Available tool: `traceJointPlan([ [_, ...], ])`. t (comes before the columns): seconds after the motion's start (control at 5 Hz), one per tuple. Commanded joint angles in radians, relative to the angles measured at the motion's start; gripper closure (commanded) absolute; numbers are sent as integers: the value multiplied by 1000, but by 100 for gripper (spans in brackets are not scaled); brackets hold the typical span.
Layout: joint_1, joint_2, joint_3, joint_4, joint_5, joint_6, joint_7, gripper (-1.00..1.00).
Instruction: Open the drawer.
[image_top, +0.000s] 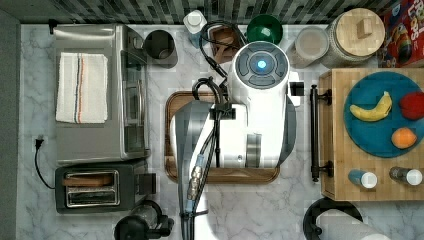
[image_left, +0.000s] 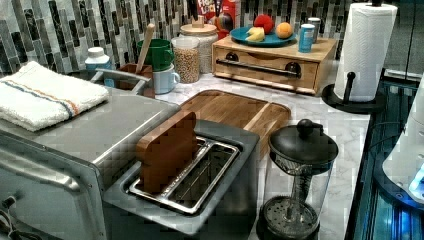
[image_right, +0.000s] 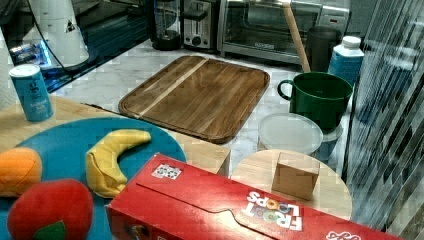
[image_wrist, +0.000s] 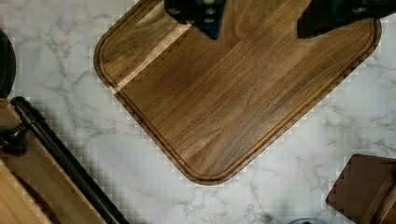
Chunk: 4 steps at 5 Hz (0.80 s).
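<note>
Drawer of light wood (image_left: 267, 67), shut, lies toward the top view's right of your spread, empty end effector (image_wrist: 257, 21); long black bar handle (image_top: 314, 132) runs crosswise to that approach.

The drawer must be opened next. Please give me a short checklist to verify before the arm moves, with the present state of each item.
1. Drawer shut, front flush with its box: ok.
2. Black bar handle free, nothing resting against it: ok.
3. Gripper open, fingers apart: ok.
4. Gripper at the handle: not ok; it hangs over the wooden tray, with the handle off to the side.
5. Marble counter in front of the drawer free for it to slide out: ok.
6. Plate with fruit on the box top stable: cannot tell.
</note>
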Motion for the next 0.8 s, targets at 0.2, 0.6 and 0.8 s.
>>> traceJointPlan([
  [0.2, -9, 2, 9, -1, -1, 1, -10, -100],
  [0.6, -16, -55, -16, -103, 4, 76, -148, -100],
  [0.8, -42, -84, -36, -182, -6, 130, -297, -100],
])
